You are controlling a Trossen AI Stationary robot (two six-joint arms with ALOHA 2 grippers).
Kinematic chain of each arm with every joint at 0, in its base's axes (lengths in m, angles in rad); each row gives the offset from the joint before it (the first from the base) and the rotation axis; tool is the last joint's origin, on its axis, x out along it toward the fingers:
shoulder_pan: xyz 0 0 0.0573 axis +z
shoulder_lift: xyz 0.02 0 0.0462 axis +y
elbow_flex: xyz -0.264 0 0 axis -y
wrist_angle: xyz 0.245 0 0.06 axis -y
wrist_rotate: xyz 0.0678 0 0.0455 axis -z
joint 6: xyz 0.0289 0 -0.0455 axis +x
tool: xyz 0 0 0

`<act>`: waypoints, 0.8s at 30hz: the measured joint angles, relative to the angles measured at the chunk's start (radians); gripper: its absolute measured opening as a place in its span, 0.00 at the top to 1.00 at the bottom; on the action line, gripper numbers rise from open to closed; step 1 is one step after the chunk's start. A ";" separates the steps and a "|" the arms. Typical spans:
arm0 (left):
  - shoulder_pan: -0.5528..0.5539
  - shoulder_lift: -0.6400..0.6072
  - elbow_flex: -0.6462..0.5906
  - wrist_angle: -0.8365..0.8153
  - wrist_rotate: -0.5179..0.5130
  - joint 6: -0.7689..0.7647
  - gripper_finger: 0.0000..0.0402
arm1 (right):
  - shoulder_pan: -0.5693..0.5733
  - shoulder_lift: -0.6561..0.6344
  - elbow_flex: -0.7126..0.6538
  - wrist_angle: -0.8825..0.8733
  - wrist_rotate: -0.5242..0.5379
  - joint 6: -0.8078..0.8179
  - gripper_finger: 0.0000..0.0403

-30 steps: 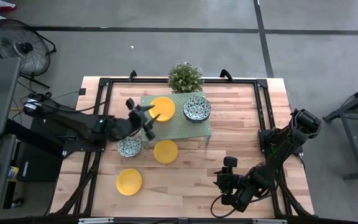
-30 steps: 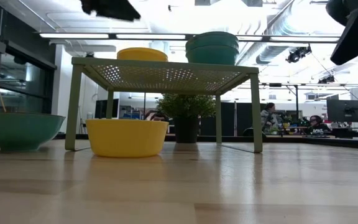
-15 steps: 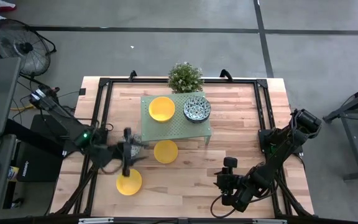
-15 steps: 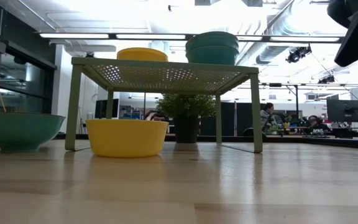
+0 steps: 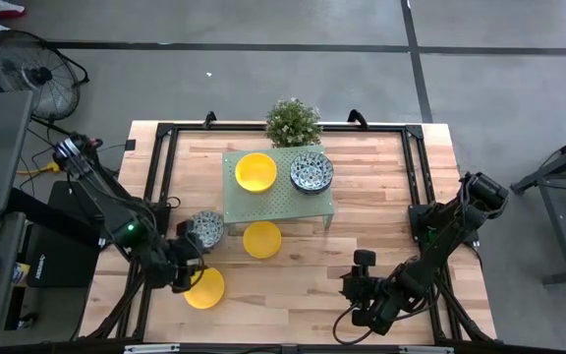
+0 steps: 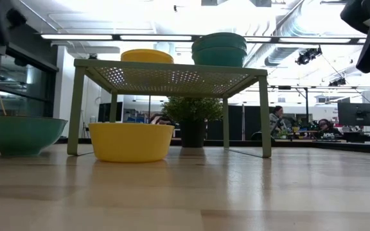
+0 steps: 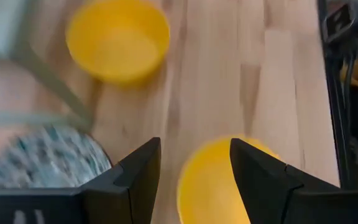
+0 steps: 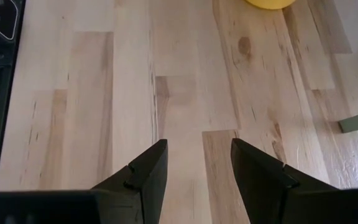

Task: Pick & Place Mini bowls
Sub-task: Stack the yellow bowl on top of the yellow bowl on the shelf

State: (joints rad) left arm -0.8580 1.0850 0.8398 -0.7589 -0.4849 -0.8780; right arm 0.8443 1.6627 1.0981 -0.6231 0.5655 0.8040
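A yellow mini bowl (image 5: pixel 255 172) and a stack of patterned mini bowls (image 5: pixel 311 172) stand on the green rack (image 5: pixel 281 202). On the table sit a patterned bowl (image 5: pixel 204 230), a yellow bowl (image 5: pixel 261 239) at the rack's near edge and a second yellow bowl (image 5: pixel 206 288) nearer the near edge. My left gripper (image 5: pixel 187 275) hovers open above that nearest yellow bowl (image 7: pixel 219 183), at its left rim. My right gripper (image 5: pixel 365 295) waits open over bare wood near the table's near right.
A small potted plant (image 5: pixel 293 122) stands behind the rack at the far edge. Black frame rails (image 5: pixel 160 187) run along the table's left and right sides. The rack's legs (image 6: pixel 76 109) stand on the wood, with one yellow bowl (image 6: pixel 131 141) below its top.
My left gripper has left the rack's yellow bowl and swung toward the table's near-left, past the patterned bowl, and now stands over the nearest yellow bowl. No bowl has moved.
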 joint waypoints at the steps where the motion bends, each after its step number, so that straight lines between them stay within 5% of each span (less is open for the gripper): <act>1: -0.008 0.012 0.000 -0.012 0.022 -0.038 0.53 | 0.000 0.000 0.000 0.000 0.000 0.000 0.59; 12: -0.067 0.156 0.000 -0.056 0.203 -0.364 0.53 | 0.000 0.000 0.000 -0.002 0.000 0.000 0.59; 24: -0.065 0.267 0.000 -0.091 0.295 -0.500 0.53 | 0.000 0.000 0.000 -0.003 0.001 -0.001 0.59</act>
State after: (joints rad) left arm -0.9234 1.3520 0.8398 -0.8501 -0.1895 -1.3777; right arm 0.8444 1.6627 1.0981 -0.6258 0.5667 0.8032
